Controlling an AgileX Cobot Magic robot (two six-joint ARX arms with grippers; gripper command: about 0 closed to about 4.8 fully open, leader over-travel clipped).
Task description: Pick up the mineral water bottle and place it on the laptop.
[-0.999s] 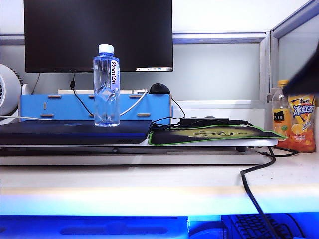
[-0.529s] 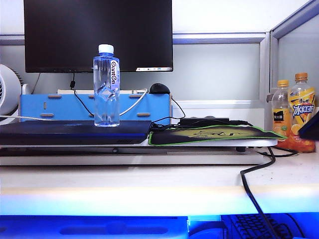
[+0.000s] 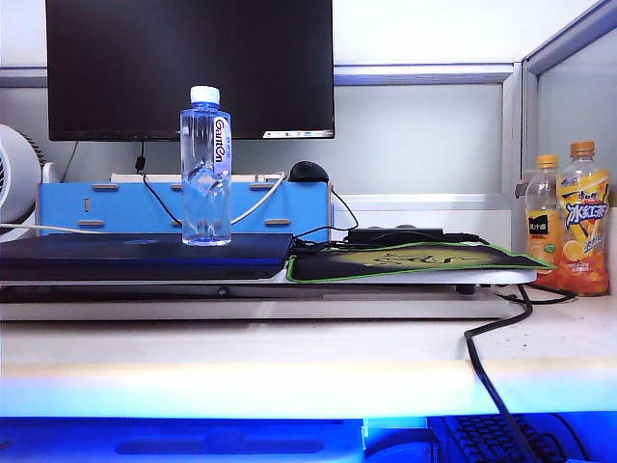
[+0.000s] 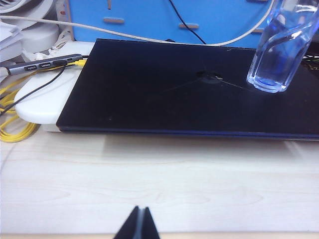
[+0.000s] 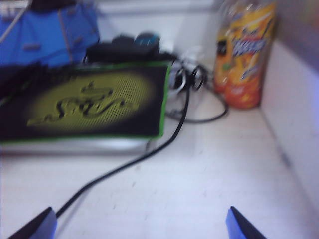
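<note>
The mineral water bottle, clear and bluish with a white cap, stands upright on the closed dark laptop, toward the lid's right side. The left wrist view shows the bottle's base on the laptop lid. My left gripper is shut, low over the pale desk in front of the laptop, well short of the bottle. My right gripper is open with nothing between its fingertips, above the bare desk by the mouse pad. Neither gripper shows in the exterior view.
A green-edged mouse pad lies right of the laptop, with a black cable trailing over the desk's front edge. Two orange drink bottles stand at the far right by the partition. A black monitor and a blue box are behind.
The right arm, which blocked the orange bottles at the right edge a second ago, has drawn back out of the exterior view. Bottle and laptop have not moved.
</note>
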